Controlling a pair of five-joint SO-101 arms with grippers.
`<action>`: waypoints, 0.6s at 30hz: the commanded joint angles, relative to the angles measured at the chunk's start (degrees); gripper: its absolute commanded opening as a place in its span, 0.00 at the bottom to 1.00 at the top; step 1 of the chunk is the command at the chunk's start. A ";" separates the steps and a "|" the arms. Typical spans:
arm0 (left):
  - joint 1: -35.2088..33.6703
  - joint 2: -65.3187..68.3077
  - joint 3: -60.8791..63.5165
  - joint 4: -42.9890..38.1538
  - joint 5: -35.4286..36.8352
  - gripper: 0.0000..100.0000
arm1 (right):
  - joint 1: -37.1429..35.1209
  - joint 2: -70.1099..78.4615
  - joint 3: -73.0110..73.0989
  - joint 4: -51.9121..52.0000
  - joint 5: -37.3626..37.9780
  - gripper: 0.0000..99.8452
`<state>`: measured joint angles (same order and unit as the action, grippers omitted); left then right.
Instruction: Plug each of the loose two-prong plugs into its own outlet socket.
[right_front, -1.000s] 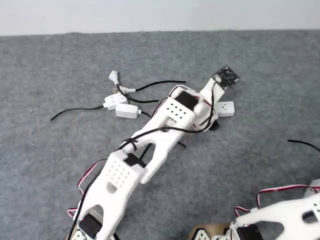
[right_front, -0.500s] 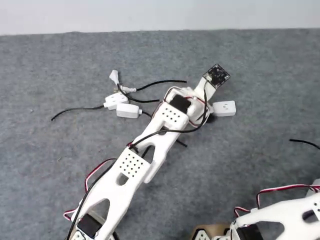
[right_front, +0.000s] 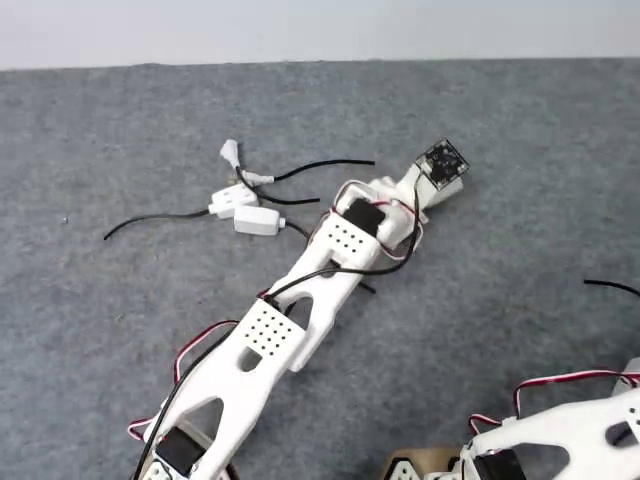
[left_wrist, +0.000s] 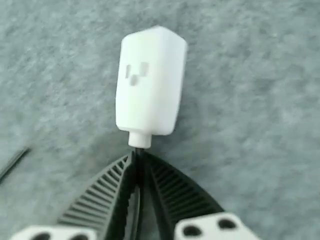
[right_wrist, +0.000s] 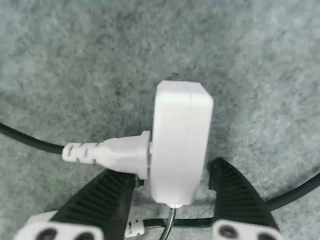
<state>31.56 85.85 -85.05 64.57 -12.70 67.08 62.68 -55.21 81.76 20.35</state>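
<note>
Left gripper (left_wrist: 137, 159) is clenched on the white socket (left_wrist: 149, 82) at its cord end, at 2 o'clock on the table (right_front: 520, 150). Right gripper (right_wrist: 172, 176) is holding a plugged socket (right_wrist: 180, 135). A loose plug (right_front: 229, 154) lies at 11 o'clock.

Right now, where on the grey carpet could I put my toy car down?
The widest bare grey carpet lies between the long white robot arm and the thin black cord at the right edge. Another bare patch sits left of that arm. It is crowded around the small white plugs and sockets with their tangled black cords.
</note>
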 joint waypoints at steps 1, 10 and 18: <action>0.44 0.09 -11.30 8.70 4.04 0.01 | -2.59 4.79 0.62 -4.26 0.26 0.15; 6.24 -4.84 -11.21 18.20 11.43 0.01 | -2.59 4.79 0.70 -4.35 0.18 0.15; 7.47 -10.73 -11.21 25.05 18.81 0.01 | -2.59 4.88 0.70 -4.35 0.18 0.15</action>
<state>38.51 81.89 -93.23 85.58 2.15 67.08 62.77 -55.21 81.58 20.35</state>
